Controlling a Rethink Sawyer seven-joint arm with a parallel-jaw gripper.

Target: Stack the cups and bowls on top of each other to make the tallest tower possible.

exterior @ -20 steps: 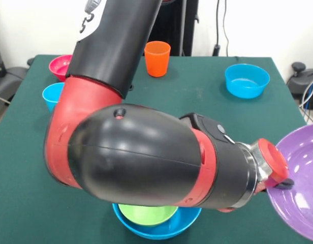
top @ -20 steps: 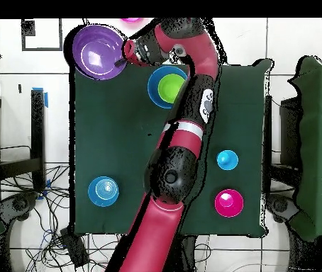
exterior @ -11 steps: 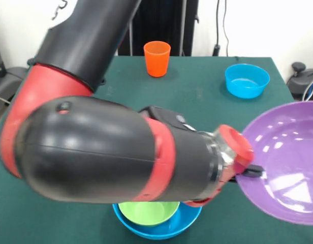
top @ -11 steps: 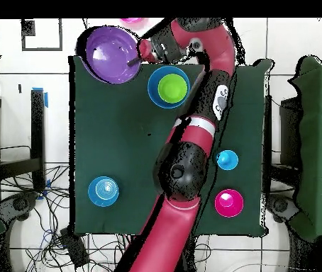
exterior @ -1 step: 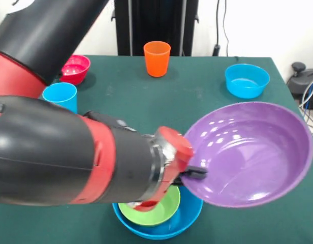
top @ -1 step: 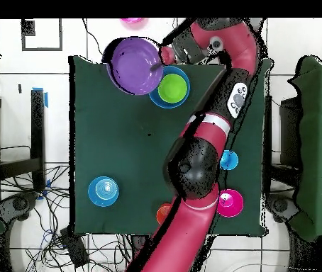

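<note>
— What changed just now?

— I have swung the purple bowl [exterior @ -1 step: 248, 152] inward; a second ago it hung past the table's edge, now it sits in the air just beside the green bowl [exterior @ -1 step: 151, 209], which rests inside the blue bowl [exterior @ -1 step: 189, 213]. The gripper [exterior @ -1 step: 189, 172] is closed on the purple bowl's rim.

— And the other pieces?

— The orange cup [exterior @ -1 step: 157, 58], the light blue cup [exterior @ -1 step: 60, 95] and the crimson bowl [exterior @ -1 step: 75, 68] stand well apart from the green bowl. I think placing comes next.
</note>
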